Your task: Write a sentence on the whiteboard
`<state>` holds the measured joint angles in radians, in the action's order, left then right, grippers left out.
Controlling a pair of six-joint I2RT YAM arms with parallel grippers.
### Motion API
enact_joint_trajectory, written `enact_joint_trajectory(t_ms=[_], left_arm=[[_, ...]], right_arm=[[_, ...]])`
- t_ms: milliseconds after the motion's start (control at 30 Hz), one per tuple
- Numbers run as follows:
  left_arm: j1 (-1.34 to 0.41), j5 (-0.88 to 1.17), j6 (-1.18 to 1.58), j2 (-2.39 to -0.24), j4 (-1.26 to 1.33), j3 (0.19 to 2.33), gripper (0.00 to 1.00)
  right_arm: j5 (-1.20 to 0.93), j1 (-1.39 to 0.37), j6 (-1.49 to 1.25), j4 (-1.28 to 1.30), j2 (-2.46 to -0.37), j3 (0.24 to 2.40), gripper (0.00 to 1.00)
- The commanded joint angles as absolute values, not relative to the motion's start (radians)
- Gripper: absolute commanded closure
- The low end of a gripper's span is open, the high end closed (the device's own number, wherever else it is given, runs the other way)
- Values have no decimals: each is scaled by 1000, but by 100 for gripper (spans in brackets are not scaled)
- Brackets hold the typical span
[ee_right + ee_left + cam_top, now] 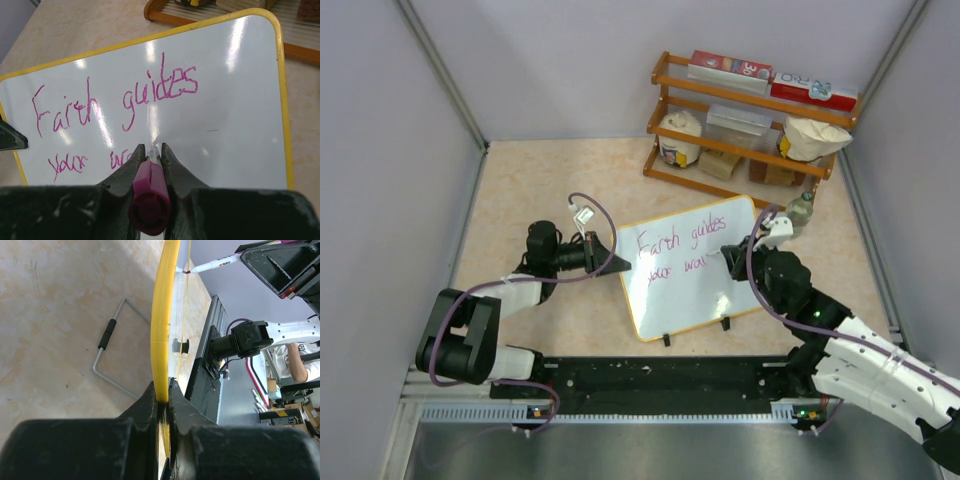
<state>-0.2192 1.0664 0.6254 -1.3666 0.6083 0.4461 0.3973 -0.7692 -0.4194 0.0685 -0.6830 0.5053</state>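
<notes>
We see the whiteboard (705, 295) propped on its 2 small black feet in the middle of the table (540, 190). It sits just near of the wooden shelf (750, 110), and its face tilts toward the arms.

The left claw (163, 395) is closed tight on the board's yellow frame at the left edge, pinching it between both fingers and steadying it. The right claw (150, 150) is closed on a pink marker (149, 195), gripped along its barrel with the capped end toward the wrist. The tip points down at the board's lower line.

The sentence (115, 100) is in pink cursive on 2 lines. The top line reads roughly "Faith guides" and looks complete. Below it, "your" sits at the left, followed by the first letters of another word. The right claw's fingers hide what follows, so we cannot tell how many letters of that word are down. From the left wrist view the marker tip sits at or just off the board's face, though we cannot say for sure that it touches.

We judge the task to be well past halfway. 3 words are done, the last is begun, and the bare white to its right leaves room to finish. After that, the marker has to lift off and the left claw has to let go.
</notes>
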Motion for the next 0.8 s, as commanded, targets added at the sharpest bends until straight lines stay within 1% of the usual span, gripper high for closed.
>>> enact_joint_trajectory(t_ms=[0,767], left_arm=[[-238,1052,532,-1376,607,460,100],[-238,1051,532,-1381,607,460,100]], right_arm=[[393,-758,-411,61,-673,505,100],[327,-758,-463,129,-626,426,100]])
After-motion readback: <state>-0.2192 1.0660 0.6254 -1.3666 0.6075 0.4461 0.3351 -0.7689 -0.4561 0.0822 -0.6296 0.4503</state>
